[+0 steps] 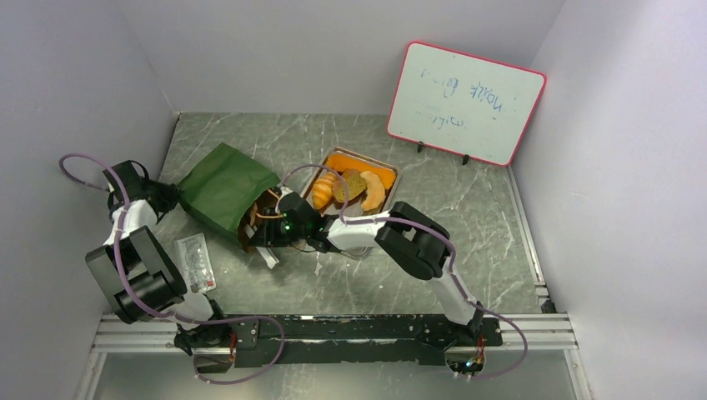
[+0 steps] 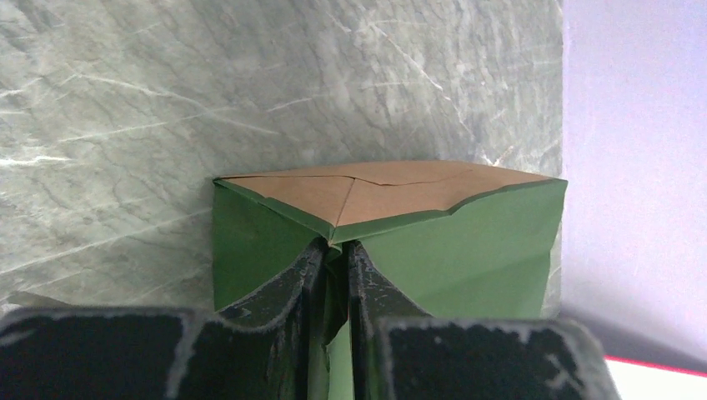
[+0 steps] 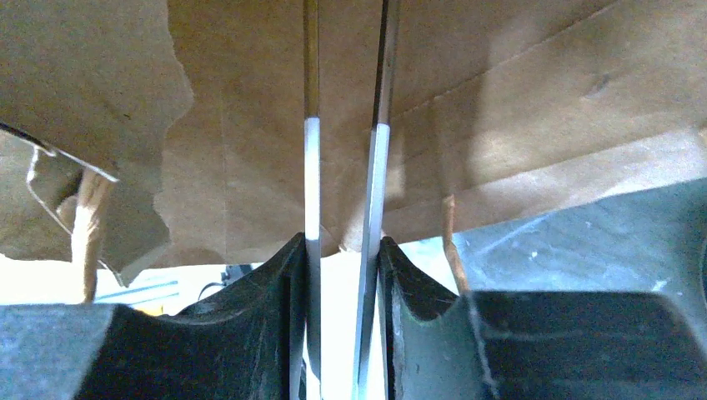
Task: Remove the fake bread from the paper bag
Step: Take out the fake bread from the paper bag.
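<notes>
Paper bag [image 1: 223, 190], matte dark green with a kraft-brown inside, lay on its side on the veined marble counter [image 1: 467, 225], mouth toward 4 o'clock. Left jaws clamped on its creased bottom fold. Right jaws stood slightly apart at the ragged rim. Fake bread [image 1: 373, 192] sat in a metal tray [image 1: 395, 177] at the bag's 3 o'clock.

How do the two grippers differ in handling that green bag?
The left gripper is pinched shut on the paper bag's closed bottom end; the right gripper points into its open mouth, its grip unclear. The left faces the green outside, the right the brown inside. Both work on the same bag.
</notes>
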{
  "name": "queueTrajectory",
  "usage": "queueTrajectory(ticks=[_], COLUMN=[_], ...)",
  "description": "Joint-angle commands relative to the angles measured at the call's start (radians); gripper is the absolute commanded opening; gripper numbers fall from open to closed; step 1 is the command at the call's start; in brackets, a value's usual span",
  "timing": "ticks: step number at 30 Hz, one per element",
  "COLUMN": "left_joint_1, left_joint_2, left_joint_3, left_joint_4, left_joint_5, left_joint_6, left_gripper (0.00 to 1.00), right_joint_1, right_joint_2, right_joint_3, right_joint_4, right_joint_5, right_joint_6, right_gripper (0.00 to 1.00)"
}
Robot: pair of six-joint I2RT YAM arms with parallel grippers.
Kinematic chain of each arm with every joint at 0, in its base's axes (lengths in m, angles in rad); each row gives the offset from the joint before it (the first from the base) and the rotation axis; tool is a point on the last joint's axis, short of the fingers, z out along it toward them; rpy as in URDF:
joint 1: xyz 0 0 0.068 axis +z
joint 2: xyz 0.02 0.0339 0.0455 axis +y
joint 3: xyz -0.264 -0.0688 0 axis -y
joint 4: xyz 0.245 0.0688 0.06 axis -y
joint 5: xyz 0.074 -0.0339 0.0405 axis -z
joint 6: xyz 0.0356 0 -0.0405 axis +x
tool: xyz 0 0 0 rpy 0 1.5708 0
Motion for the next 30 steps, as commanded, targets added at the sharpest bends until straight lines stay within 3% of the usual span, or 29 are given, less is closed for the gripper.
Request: queueTrajectory(ticks=[1, 12, 23, 30], left_joint_1=[0.011, 0.035, 0.038, 0.042], left_joint_2=[-0.051, -0.064, -0.066, -0.058], left_joint_3=[-0.007, -0.026, -0.021, -0.028], left_joint_4=[0.067, 0.239, 0.241, 0.257], left_joint_5=[0.092, 0.248, 0.268, 0.276], left_joint_6=[0.026, 0.022, 0.032, 0.016], left_gripper=[0.07, 0.07, 0.07, 0.07], right_joint_1=[0.006, 0.019, 0.019, 0.018], right_joint_2=[-0.069, -0.148, -0.160, -0.230], right_joint_3=[-0.028, -0.134, -0.212, -0.275], right_joint_4=[0.017, 0.044, 0.229, 0.187], right_joint_5=[0.024, 0.042, -0.058, -0.045], right_joint_6=[-0.007, 0.042, 0.190, 0.179], right_gripper=[0.31, 0.31, 0.31, 0.31])
